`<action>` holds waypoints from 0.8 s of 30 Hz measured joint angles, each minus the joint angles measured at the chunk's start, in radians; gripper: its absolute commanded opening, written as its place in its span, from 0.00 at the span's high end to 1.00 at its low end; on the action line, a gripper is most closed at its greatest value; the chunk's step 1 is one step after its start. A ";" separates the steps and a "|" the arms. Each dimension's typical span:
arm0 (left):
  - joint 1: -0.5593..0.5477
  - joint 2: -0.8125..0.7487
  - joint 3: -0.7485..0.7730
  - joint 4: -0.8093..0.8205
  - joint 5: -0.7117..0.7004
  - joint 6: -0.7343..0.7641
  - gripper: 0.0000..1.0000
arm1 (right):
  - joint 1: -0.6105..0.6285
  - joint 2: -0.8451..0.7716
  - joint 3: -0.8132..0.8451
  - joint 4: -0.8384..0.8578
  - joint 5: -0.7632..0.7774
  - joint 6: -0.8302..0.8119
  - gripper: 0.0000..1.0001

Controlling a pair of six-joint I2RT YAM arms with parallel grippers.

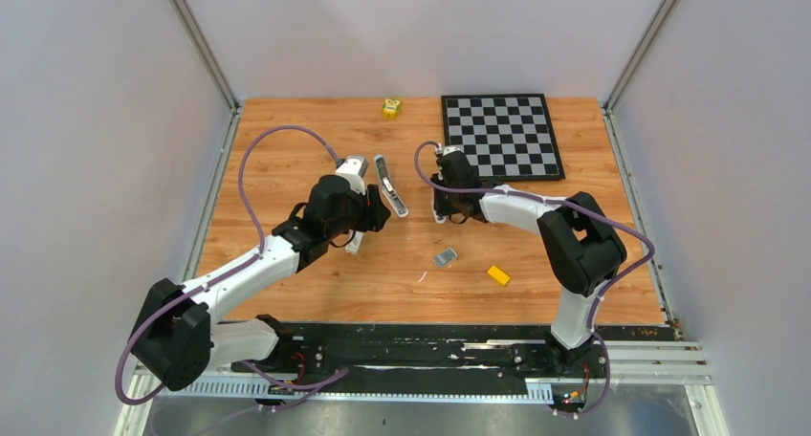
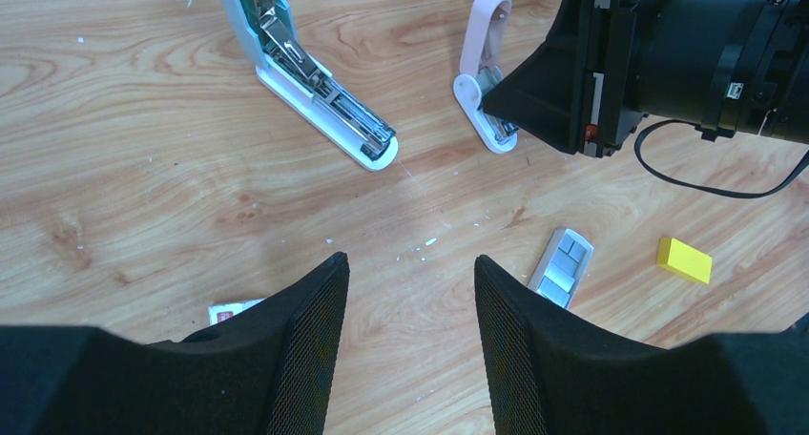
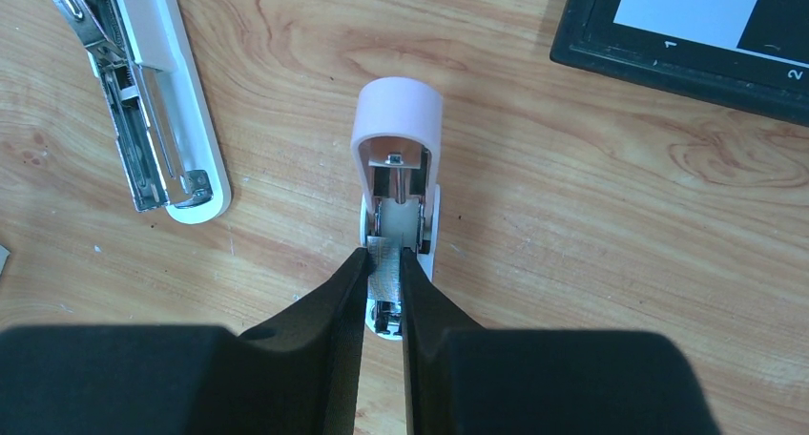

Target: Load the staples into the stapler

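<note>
**A:** Starting at the left, what is the left gripper [image 2: 410, 263] doing?

**B:** It is idle, with its jaws apart and empty, hovering over bare wood. At its 11 o'clock a pale blue stapler [image 2: 320, 99] lies hinged open, untouched.

**A:** And the staples?

**B:** The staples [image 3: 384, 275] are a ridged strip pinched by the right gripper [image 3: 383, 254]. Its fingers are clamped on the strip directly over the open channel of the pink stapler [image 3: 396, 120], whose lid is swung open at 12 o'clock from the fingertips.

**A:** So this is the insertion step?

**B:** I'd judge so. The strip looks to be at the channel's mouth rather than seated. Next it needs lining up with the rails, lowering in and releasing, and then the lid needs closing.

**A:** What about the surroundings?

**B:** The table [image 1: 287, 149] is wood-grain and lightly speckled. From overhead, an oblong tray [image 1: 445, 257] sits at 6 o'clock of the pink stapler. A yellow block [image 1: 498, 275] lies between 4 and 5 o'clock, and a checkerboard [image 1: 502, 135] at 1 o'clock. Plain pale walls [image 1: 96, 120] close in three sides.
</note>
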 measured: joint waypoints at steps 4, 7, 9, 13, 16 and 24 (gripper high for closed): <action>0.000 -0.002 0.000 0.000 0.000 0.000 0.46 | 0.000 -0.002 0.000 -0.001 -0.001 0.000 0.81; 0.000 -0.002 0.000 0.000 0.000 0.000 0.45 | 0.000 -0.005 0.000 -0.001 -0.001 0.000 0.81; 0.000 -0.002 0.000 0.000 0.000 0.000 0.45 | 0.000 -0.007 0.000 -0.002 -0.001 -0.002 0.81; 0.000 -0.002 0.000 0.000 0.008 0.000 0.45 | -0.001 -0.012 0.000 -0.005 -0.005 -0.005 0.81; 0.000 -0.002 0.000 0.000 0.008 0.000 0.45 | -0.005 -0.012 0.000 -0.006 -0.008 -0.008 0.81; 0.000 -0.002 -0.002 0.002 0.008 0.000 0.45 | -0.031 -0.013 0.000 -0.008 -0.058 -0.036 0.80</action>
